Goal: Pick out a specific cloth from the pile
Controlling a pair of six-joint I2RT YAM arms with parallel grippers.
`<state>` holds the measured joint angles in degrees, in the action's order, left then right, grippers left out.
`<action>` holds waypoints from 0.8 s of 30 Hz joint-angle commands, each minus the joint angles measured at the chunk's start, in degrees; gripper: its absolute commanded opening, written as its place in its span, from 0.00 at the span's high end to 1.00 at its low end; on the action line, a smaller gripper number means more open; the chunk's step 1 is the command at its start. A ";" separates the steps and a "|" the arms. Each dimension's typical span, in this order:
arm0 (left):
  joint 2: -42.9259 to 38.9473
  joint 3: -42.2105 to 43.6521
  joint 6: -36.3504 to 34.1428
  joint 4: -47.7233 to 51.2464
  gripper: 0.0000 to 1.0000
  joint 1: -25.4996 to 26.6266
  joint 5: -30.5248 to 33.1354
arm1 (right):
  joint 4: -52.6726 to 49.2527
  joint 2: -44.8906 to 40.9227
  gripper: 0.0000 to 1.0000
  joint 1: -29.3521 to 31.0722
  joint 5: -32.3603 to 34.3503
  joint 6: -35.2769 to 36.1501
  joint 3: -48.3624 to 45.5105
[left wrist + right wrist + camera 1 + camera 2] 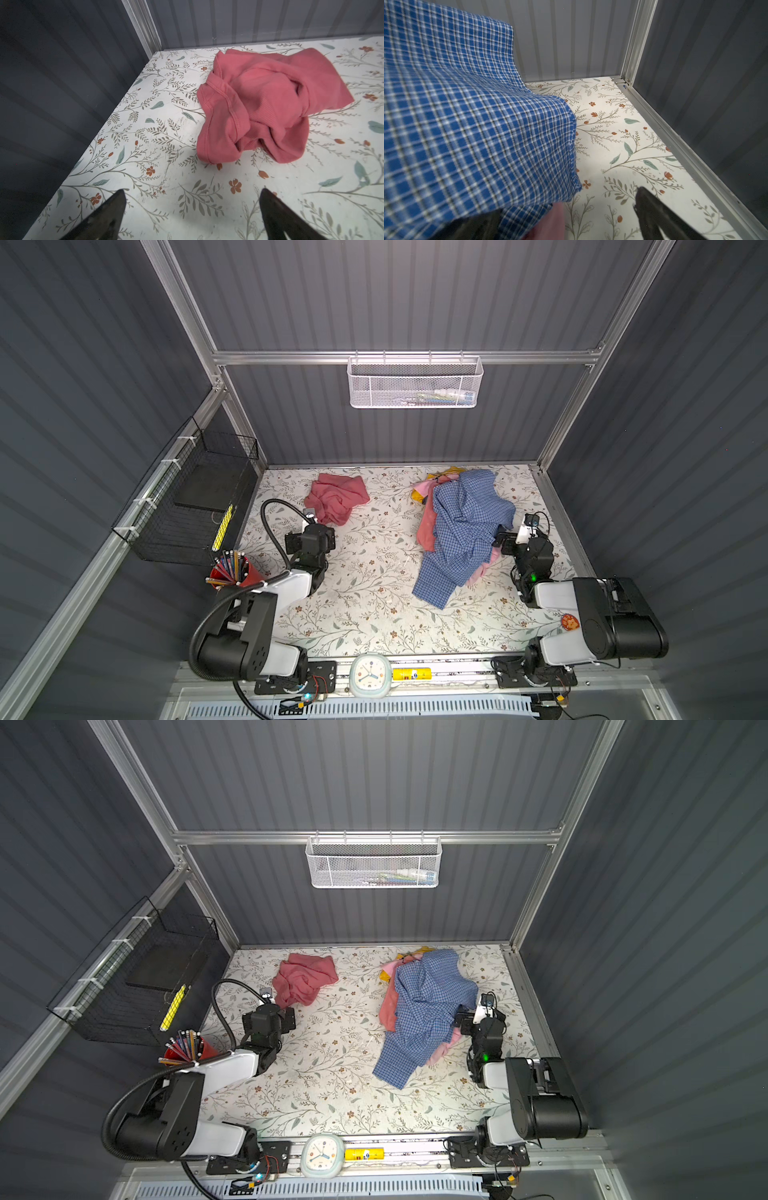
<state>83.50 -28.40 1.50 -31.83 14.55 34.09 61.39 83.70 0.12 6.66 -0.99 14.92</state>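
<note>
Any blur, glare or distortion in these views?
Right wrist: checked shirt close to the lens, blurred toward the lower edge. Left wrist: salmon-red cloth sharp, evenly lit. Both top views: wide-angle splay of the walls, soft shadows, no harsh glare.

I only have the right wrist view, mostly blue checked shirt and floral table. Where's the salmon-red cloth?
Observer: The salmon-red cloth lies crumpled alone at the far left of the table, apart from the pile.
Operator: Is the left hand holding it?
Observer: No. The left hand is open, just short of it, with bare table between.
Operator: Anything behind the shirt I can't see?
Observer: A yellow piece peeks out at the far end of the checked shirt.
</note>
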 commanded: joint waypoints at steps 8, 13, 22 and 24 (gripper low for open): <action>12.11 3.20 -4.65 -22.22 0.00 -3.11 -5.33 | -0.48 0.06 0.01 -0.21 -0.39 0.28 1.26; 14.91 2.19 -3.76 -21.34 0.00 -7.71 -17.33 | -0.65 0.06 0.01 -0.21 -0.34 0.18 1.34; 14.65 1.38 -1.99 -20.11 0.00 -9.91 -20.28 | -1.44 0.06 0.01 -0.47 -0.35 -0.19 1.87; 14.93 1.60 -2.02 -21.09 0.00 -9.89 -20.23 | -1.53 0.06 0.01 -0.47 -0.36 -0.19 1.91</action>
<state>97.80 -26.02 -1.06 -51.90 4.45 15.07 60.23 83.70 -0.23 6.66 -1.04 15.81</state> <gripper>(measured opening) 0.999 0.991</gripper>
